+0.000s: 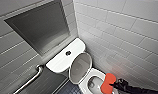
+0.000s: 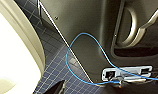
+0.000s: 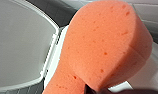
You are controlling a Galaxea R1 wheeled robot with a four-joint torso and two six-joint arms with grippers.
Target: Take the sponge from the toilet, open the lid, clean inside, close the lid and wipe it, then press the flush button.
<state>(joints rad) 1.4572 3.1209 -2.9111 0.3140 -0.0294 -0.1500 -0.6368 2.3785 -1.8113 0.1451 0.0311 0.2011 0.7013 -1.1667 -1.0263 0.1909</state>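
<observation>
The white toilet (image 1: pixel 62 61) stands against the tiled wall, and its lid (image 1: pixel 80 67) is raised with the greyish inner face showing. The dark flush button (image 1: pixel 68 53) sits in the middle of the cistern top. My right gripper (image 1: pixel 112 85) comes in from the lower right, shut on the orange-red sponge (image 1: pixel 108 82), which hangs over the open bowl (image 1: pixel 93 82). In the right wrist view the sponge (image 3: pixel 105 45) looms large in front of the lid (image 3: pixel 20 42). The left wrist view shows the toilet's side (image 2: pixel 12 57) above the dark tiled floor (image 2: pixel 57 62).
A metal grab bar (image 1: pixel 32 80) runs along the left wall below a dark recessed panel (image 1: pixel 40 27). White tiled wall (image 1: pixel 125 32) closes in on the right. A blue cable (image 2: pixel 70 50) loops in front of a dark panel in the left wrist view.
</observation>
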